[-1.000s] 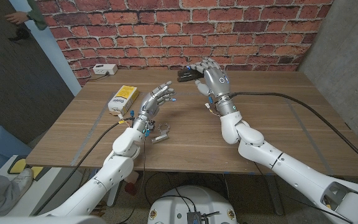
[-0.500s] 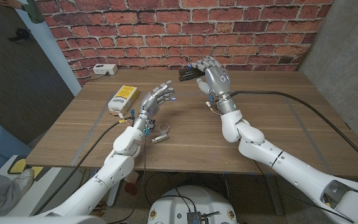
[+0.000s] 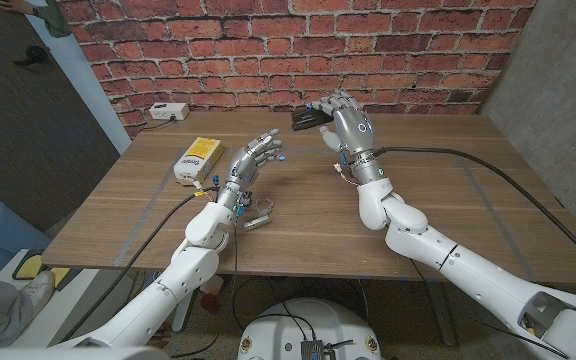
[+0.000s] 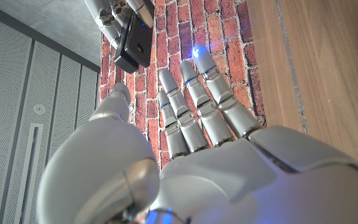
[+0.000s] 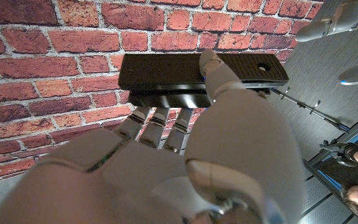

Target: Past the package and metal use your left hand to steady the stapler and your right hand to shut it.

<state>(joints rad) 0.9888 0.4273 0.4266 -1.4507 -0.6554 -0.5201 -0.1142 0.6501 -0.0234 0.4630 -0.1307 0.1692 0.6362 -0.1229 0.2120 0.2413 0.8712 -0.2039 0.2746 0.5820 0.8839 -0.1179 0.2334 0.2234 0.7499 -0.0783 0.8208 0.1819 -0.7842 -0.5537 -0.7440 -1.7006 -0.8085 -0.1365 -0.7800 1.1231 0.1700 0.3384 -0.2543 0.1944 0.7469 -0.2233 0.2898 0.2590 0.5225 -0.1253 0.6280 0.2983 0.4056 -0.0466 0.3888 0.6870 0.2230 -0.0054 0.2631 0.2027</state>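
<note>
Where package (image 3: 197, 158) lies left — metal (image 3: 258, 216) nearer, stapler (image 3: 306, 121) beyond

Black stapler (image 3: 306, 122) against red brick wall (image 3: 268, 50) with pale mortar lines. Yellow package (image 3: 197, 158) with white end. Silver-grey metal piece (image 3: 258, 217). Brown wooden table (image 3: 448, 210) with fine grain. Silver left hand (image 3: 251, 160) and right hand (image 3: 346, 118), small blue lights on fingertips (image 4: 197, 52). White arms, black cables.

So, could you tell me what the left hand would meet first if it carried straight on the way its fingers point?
Probably the black stapler: the left hand's fingers aim toward it, nothing between, though depth is unclear.
</note>
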